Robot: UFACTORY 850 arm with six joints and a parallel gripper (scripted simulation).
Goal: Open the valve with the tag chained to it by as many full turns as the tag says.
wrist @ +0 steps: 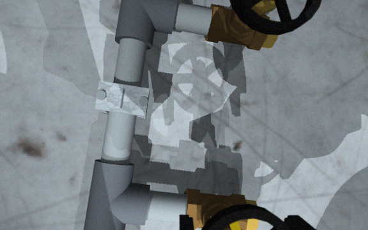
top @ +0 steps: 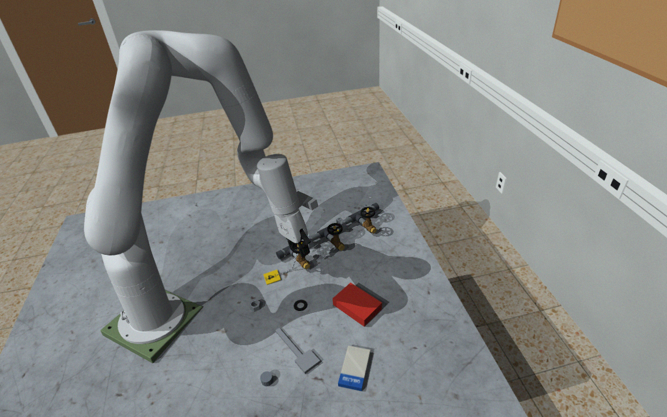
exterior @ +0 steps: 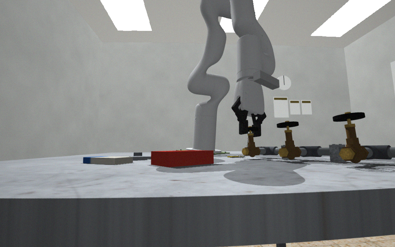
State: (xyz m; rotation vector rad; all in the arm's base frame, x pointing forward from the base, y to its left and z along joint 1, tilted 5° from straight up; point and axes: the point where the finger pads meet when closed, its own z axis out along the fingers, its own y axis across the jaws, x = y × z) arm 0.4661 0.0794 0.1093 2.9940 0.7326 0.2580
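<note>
Three brass valves with black handwheels stand on a grey pipe [top: 320, 236] [wrist: 120, 134]. The nearest valve [top: 303, 259] [exterior: 250, 150] has a chain running to a yellow tag [top: 271, 277] marked 4. My gripper [top: 299, 243] [exterior: 250, 129] [wrist: 241, 225] points straight down and is shut on this valve's handwheel [wrist: 232, 211]. In the wrist view only the upper arc of the wheel shows, between my two black fingertips. The middle valve [top: 334, 231] [exterior: 288, 150] [wrist: 235, 30] and the far valve [top: 368, 213] [exterior: 352, 152] stand free.
A red block [top: 356, 303] [exterior: 182, 158] lies in front of the valves. A white box with a blue end [top: 355, 367] [exterior: 106, 160], a black ring [top: 300, 302], a grey nut [top: 256, 304], a grey paddle tool [top: 302, 355] and a grey cylinder [top: 268, 377] lie nearer the table's front.
</note>
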